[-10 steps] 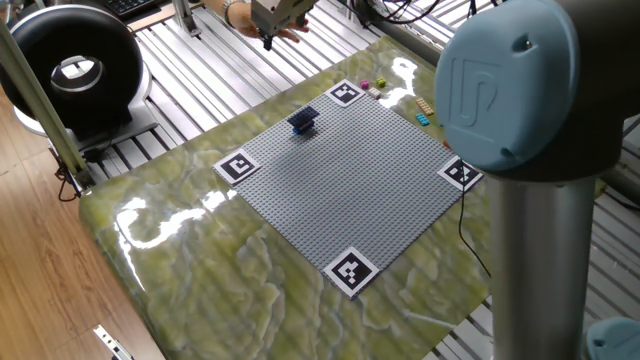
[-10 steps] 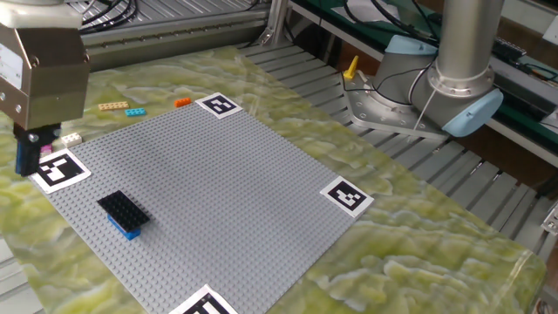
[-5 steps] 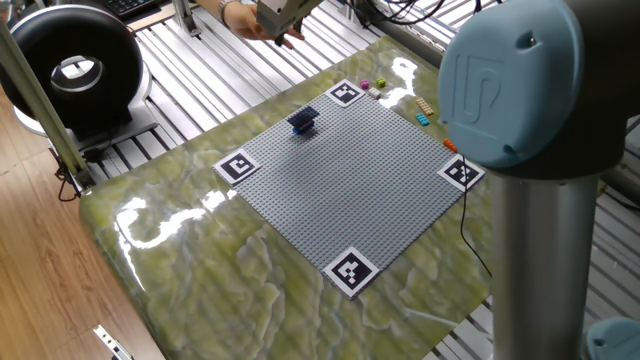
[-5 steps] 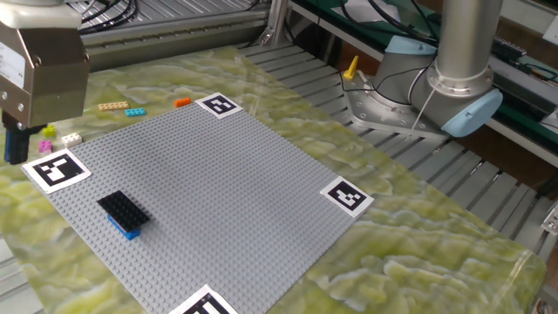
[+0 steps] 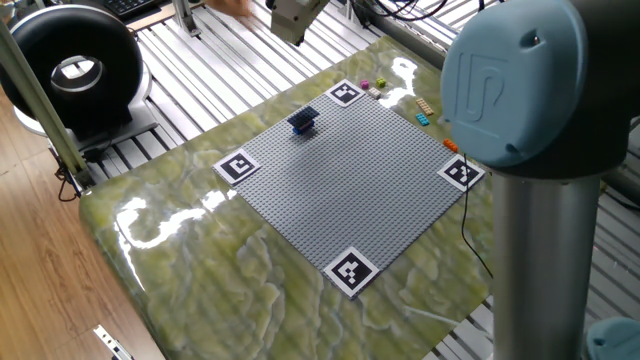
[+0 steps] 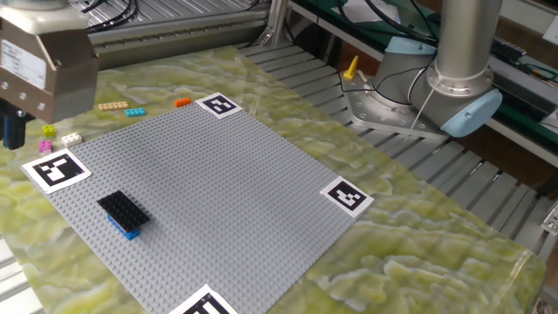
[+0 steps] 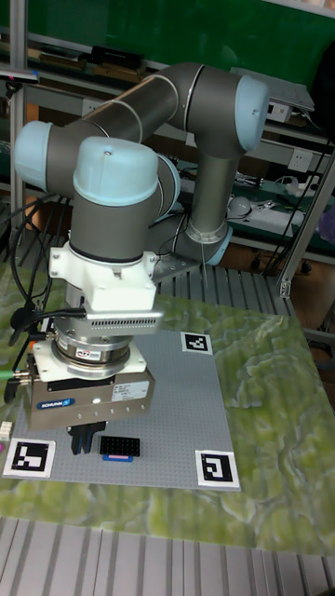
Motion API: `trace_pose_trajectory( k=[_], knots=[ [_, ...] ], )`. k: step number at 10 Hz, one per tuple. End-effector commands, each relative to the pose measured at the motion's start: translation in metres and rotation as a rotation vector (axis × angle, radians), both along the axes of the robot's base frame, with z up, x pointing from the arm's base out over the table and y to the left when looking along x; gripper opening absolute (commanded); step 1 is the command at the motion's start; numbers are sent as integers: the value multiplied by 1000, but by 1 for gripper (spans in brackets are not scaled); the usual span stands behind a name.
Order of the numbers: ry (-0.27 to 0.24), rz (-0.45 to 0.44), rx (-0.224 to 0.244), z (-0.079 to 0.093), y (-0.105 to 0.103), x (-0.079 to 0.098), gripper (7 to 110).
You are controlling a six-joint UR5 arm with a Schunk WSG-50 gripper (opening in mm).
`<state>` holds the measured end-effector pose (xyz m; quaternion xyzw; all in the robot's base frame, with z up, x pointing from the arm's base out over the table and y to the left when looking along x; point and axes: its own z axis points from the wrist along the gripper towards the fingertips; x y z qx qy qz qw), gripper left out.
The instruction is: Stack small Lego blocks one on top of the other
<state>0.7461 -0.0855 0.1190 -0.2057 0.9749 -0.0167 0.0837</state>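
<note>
The gripper (image 7: 87, 438) hangs above one corner of the grey baseplate (image 6: 218, 201), dark fingers (image 6: 12, 131) pointing down beside the marker square (image 6: 54, 167) there. Whether they are spread or pressed together cannot be told, and nothing shows between them. The boxy metal gripper body carries a ribbed white collar under a smooth grey-and-blue arm.

On the baseplate, near the edge running from that corner, sits a stack (image 6: 122, 214): a flat black studded brick on a blue one. Loose small bricks lie on the glossy green marbled table (image 6: 418, 235) just off the corner beneath the gripper: magenta (image 6: 45, 145), yellow-green (image 6: 48, 130) and pale (image 6: 71, 138). Along the other edge from that corner lie tan (image 6: 112, 105), cyan (image 6: 135, 112) and orange (image 6: 182, 102).

The baseplate is a square of fine studs with a black-and-white marker at every corner. Its middle and the sides away from the stack lie bare.
</note>
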Motion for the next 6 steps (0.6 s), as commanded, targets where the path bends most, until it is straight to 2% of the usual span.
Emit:
trace_pose_trajectory(
  k=[1, 3, 4, 5, 6],
  knots=[
    [-1, 103, -55, -1, -9, -2, 7],
    [-3, 136, -109, 2, -20, 1, 7],
    [39, 222, -74, 0, -10, -9, 7],
    [103, 332, 48, -2, 21, -29, 7],
    [113, 303, 42, -2, 17, -33, 7]
  ],
)
